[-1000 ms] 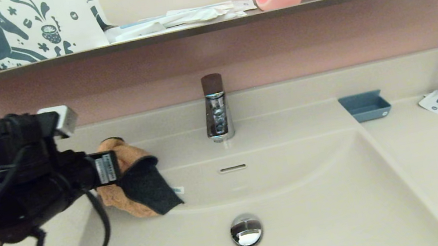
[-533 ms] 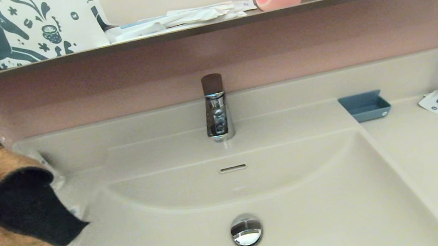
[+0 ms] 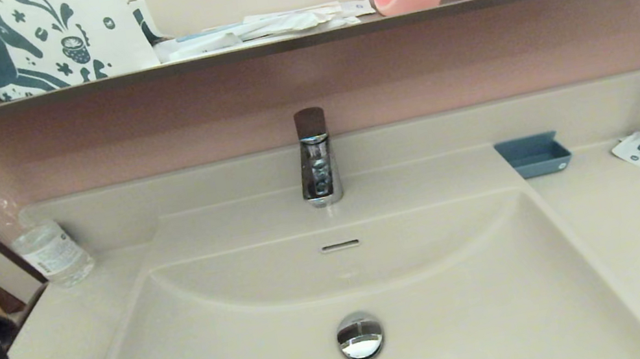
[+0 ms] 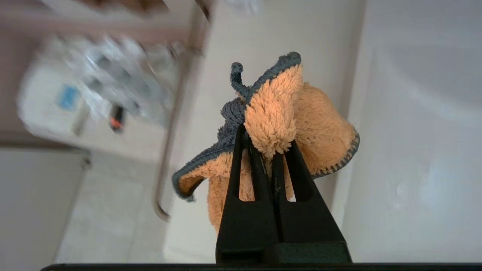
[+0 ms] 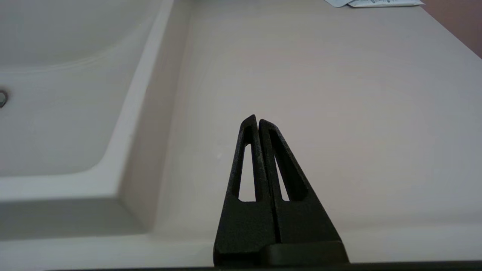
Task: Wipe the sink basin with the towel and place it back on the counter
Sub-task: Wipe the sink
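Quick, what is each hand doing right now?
Left hand: shut on the fluffy orange towel with grey edging.
Right hand: shut, holding nothing, over the cream-beige counter.

Left tool [image 4: 265, 145] clamped on the orange towel [image 4: 301, 120], at the far left. Right tool [image 5: 257, 121] closed, empty, parked low over the bench [image 5: 339, 94].

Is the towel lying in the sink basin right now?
No, the towel is clamped in the left gripper, off to the left of the sink basin, which holds only its drain stopper.
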You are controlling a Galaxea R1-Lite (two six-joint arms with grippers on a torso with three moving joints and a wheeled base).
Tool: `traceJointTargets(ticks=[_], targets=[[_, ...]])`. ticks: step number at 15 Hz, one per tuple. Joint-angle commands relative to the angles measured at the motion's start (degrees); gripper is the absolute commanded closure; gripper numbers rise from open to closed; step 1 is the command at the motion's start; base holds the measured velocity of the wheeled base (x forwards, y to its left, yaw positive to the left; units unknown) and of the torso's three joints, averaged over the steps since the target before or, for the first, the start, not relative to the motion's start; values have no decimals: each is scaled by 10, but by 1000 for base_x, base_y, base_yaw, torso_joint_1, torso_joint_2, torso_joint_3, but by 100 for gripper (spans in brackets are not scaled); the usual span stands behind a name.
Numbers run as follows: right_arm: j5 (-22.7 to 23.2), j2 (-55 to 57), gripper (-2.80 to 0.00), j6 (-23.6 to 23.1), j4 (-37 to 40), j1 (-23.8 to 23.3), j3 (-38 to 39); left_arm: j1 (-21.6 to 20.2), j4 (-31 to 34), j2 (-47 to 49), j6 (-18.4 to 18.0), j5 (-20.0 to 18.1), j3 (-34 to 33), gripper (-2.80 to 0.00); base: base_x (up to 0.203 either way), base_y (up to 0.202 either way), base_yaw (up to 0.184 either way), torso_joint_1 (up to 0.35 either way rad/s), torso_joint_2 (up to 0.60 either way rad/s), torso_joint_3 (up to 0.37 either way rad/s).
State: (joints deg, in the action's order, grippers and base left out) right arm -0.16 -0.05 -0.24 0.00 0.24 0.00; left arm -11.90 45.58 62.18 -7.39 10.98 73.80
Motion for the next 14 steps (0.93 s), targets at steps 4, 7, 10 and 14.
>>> traceJointTargets(ticks=[4,7,10,14], targets=[[0,0,0,0,0,0,0,-46,3,40,-4,-54,-97,0,0,0,0,0,0,0],[0,0,0,0,0,0,0,-110,-2,88,-14,-93,-109,0,0,0,0,0,0,0],[0,0,0,0,0,0,0,-154,-3,98,-46,-170,-148,0,0,0,0,0,0,0],[0,0,0,0,0,0,0,-155,-5,105,-47,-181,-157,-280,0,0,0,0,0,0]])
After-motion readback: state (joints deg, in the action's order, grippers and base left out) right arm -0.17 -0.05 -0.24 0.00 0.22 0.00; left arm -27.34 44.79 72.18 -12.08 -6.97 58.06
